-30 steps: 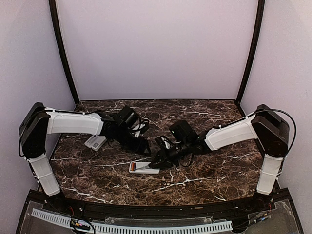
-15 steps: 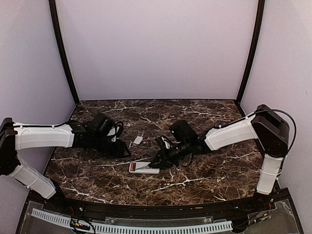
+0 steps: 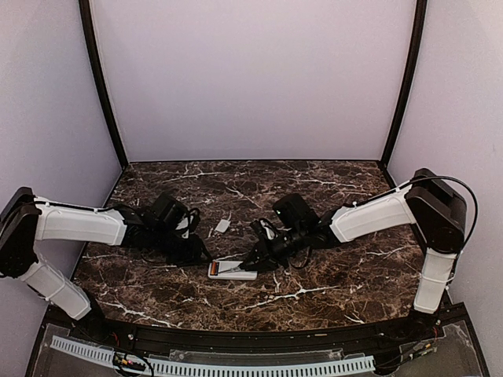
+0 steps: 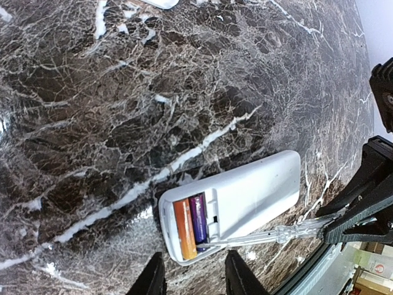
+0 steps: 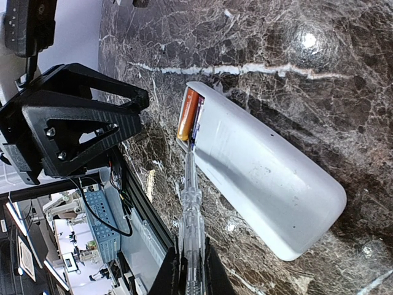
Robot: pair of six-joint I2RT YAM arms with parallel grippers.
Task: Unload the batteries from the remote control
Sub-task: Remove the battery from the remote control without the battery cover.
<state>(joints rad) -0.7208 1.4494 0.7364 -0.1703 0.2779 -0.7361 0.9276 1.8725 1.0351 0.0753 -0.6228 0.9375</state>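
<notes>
Top view: the left gripper (image 3: 200, 250) has slid a bit closer to the remote (image 3: 233, 269) than half a second back, and the right gripper (image 3: 263, 255) hasn't budged.

Left wrist: its fingers (image 4: 153, 278) are parted and empty, right by the open bay where the orange and purple batteries (image 4: 190, 226) sit.

Right wrist: its fingers (image 5: 169, 280) are clamped on a screwdriver (image 5: 191, 196), tip at the batteries.

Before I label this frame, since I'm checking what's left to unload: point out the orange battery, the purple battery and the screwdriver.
orange battery (image 4: 184, 230), left wrist view, middle of its barrel.
purple battery (image 4: 198, 219), left wrist view, middle of its barrel.
screwdriver (image 5: 191, 209), right wrist view, on its clear handle.
</notes>
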